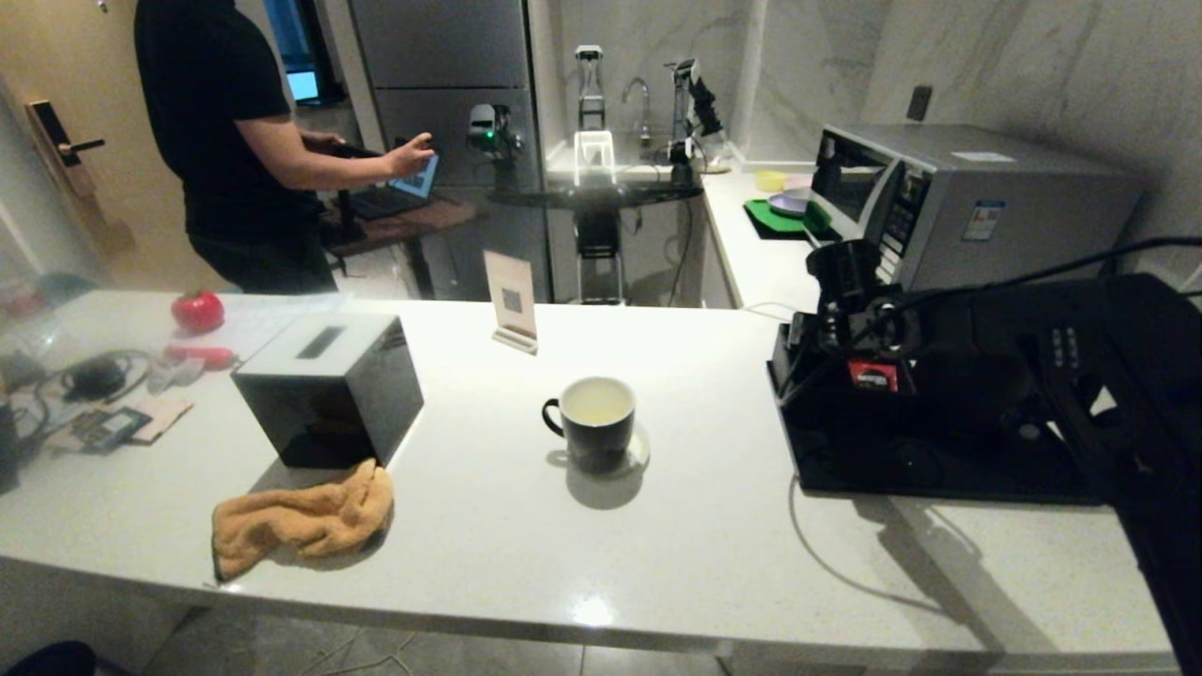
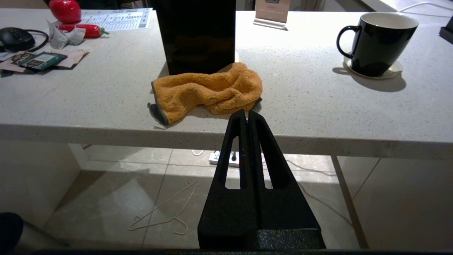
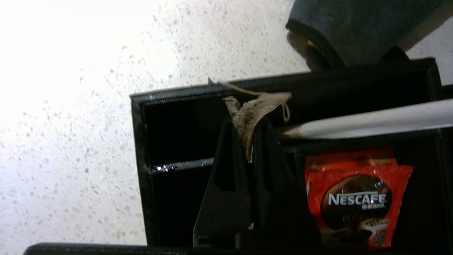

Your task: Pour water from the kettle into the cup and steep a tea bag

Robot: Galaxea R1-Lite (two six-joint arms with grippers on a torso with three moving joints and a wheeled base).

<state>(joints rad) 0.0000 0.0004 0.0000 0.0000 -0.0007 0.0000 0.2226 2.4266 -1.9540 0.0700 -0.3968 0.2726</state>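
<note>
Over the black tray [image 3: 139,148], the tea bag [image 3: 249,115] was pinched between the closed fingers of the right gripper [image 3: 247,141], well apart from the cup [image 1: 592,422], while the left gripper [image 2: 247,117] was kept shut above counter height.

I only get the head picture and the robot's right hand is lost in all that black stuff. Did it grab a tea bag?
Observer: Yes. The right wrist view shows the right gripper shut on a tea bag, over the black compartment tray.
Operator: What else is in that tray?
Observer: Red Nescafe sachets in one compartment, and a white paper-wrapped stick lying across.
Operator: Where's the other hand?
Observer: The left gripper is shut and empty, held above counter height in front of the counter edge, facing the orange cloth.
Operator: Is the cup on anything?
Observer: The cup stands on a small pale coaster.
</note>
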